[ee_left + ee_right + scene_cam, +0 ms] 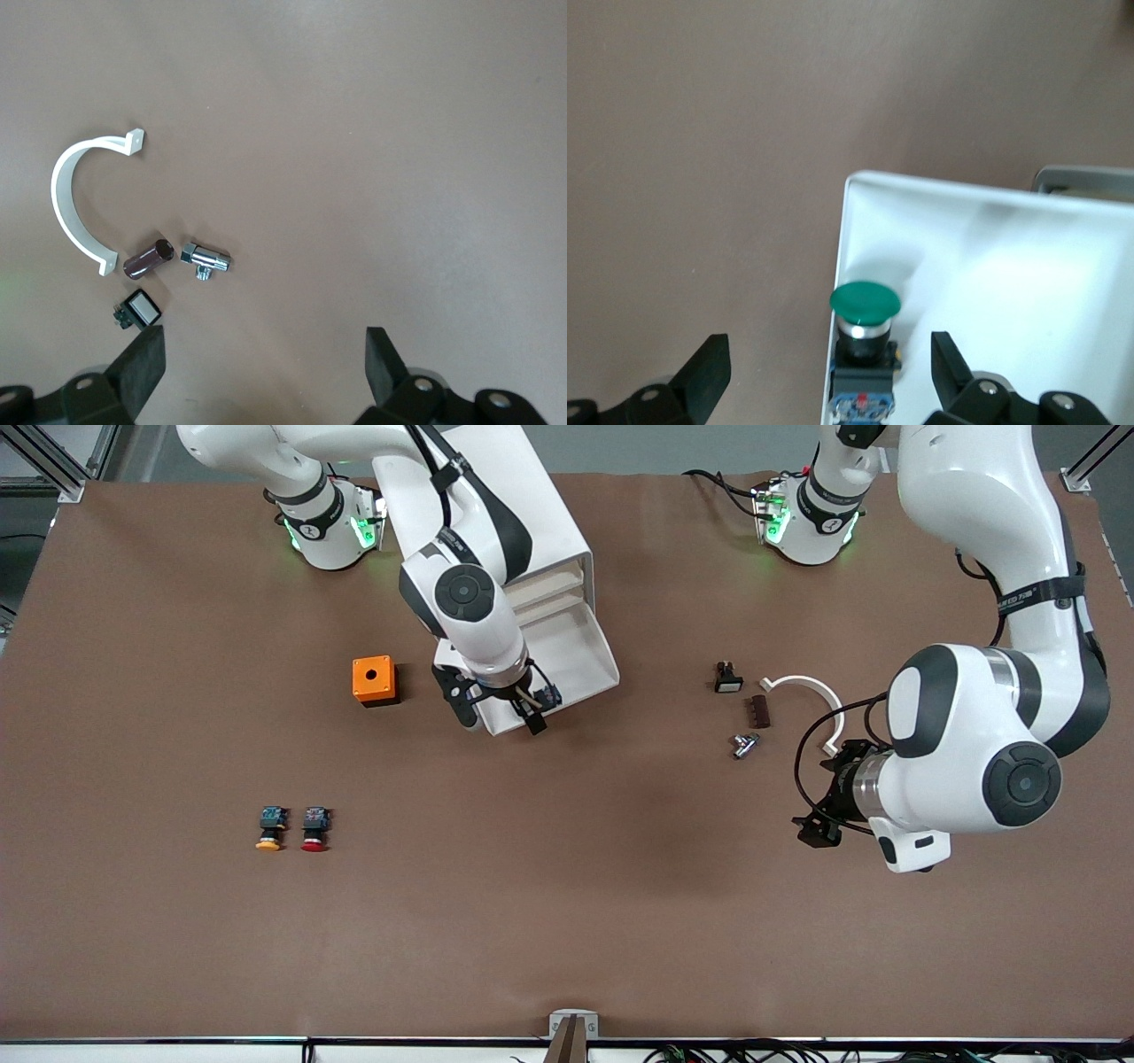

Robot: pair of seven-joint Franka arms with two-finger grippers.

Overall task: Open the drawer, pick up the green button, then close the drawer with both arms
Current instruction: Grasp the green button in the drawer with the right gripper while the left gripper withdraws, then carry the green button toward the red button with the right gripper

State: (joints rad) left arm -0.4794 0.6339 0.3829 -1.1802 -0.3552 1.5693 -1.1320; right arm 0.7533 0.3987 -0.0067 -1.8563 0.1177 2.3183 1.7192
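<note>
My right gripper (499,713) hangs wide open over the green button (866,305) in the pulled-out drawer (580,657); my left gripper (261,359) waits open above the table by some small parts.

Two glossy white jointed arms are showing black bands at the joints and round dark grey caps on the elbows. Green lights are glowing at both bases. The left arm (992,717) is carrying a black strap with small lettering and a looping black cable near its wrist. The right arm (461,576) is wearing a black cable along its upper link. Each is ending in a black two-finger gripper.
</note>
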